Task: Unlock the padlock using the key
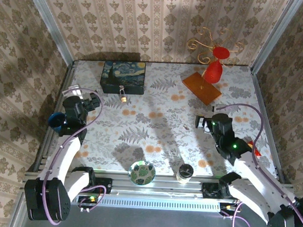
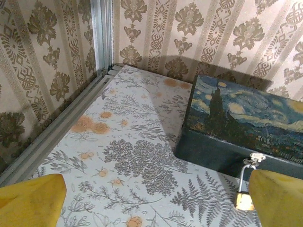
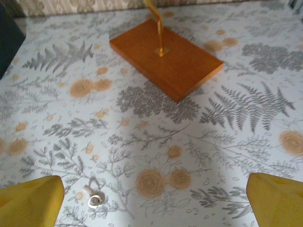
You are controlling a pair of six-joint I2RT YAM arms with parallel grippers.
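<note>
Top external has the padlock (image 1: pixel 123 98) hanging off the box (image 1: pixel 123 76) front, far left on the bench (image 1: pixel 155 139). Left pincer (image 2: pixel 151 204) faces it and right pincer (image 3: pixel 151 204) hovers by the key (image 3: pixel 94 199). Both are wide open and empty, probably one to steady, one to pick. Right wrist shows the key's ring clearly; from above it's just a speck.

We're looking at a floral-printed surface (image 1: pixel 156 119) closed in by patterned wallpaper (image 1: pixel 146 21). In the upper left of the top view we've got a dark blue starry-night box (image 1: pixel 123 76) lying flat. In the upper right, an orange wooden slab (image 1: pixel 201 88) lies at an angle, with a red vase-shaped piece (image 1: pixel 213 71) and gold curled wire (image 1: pixel 208 44) above it. Along the bottom edge, a green patterned dish (image 1: pixel 142 172) sits near a small dark-topped cup (image 1: pixel 185 172).
</note>
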